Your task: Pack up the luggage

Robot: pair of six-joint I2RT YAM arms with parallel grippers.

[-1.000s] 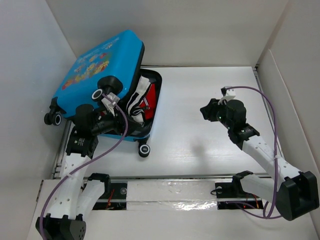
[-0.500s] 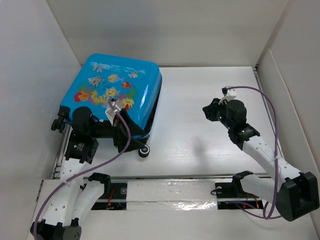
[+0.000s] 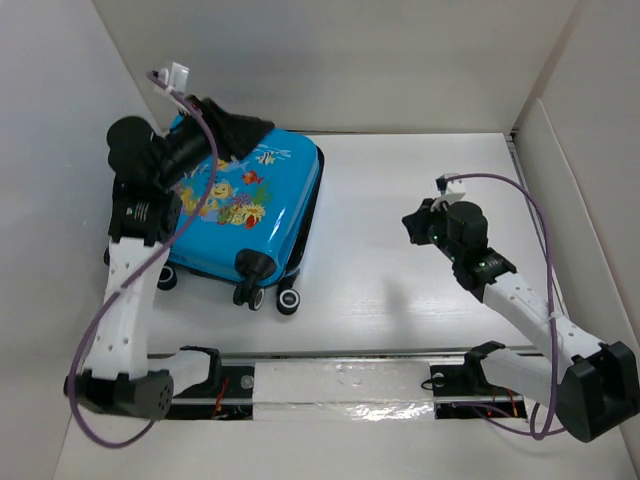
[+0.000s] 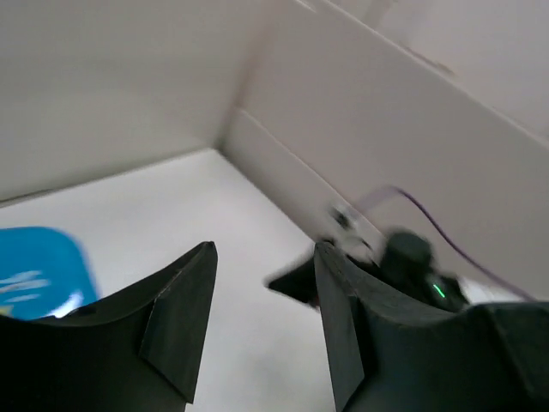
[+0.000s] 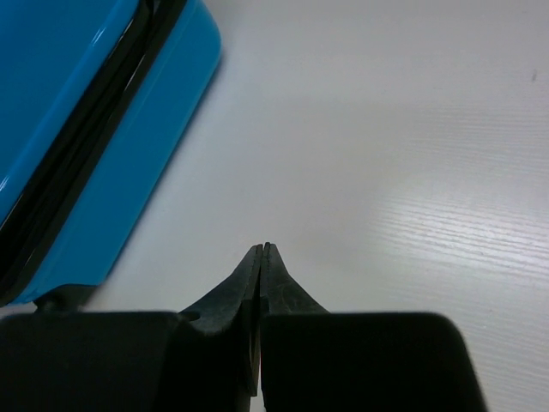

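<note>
One luggage [image 3: 245,200] lies shut at about 10 o'clock on the worktop [image 3: 400,170], fish print up, wheels [image 3: 265,290] toward 6 o'clock; its closed shell hides whatever is inside. Left end effector [image 3: 252,135] hangs over its 12 o'clock edge, jaws partly apart, gripping nothing. Right end effector [image 3: 411,222], at 3 o'clock of the luggage, is pinched closed and empty; the left wrist view is blurred
</note>
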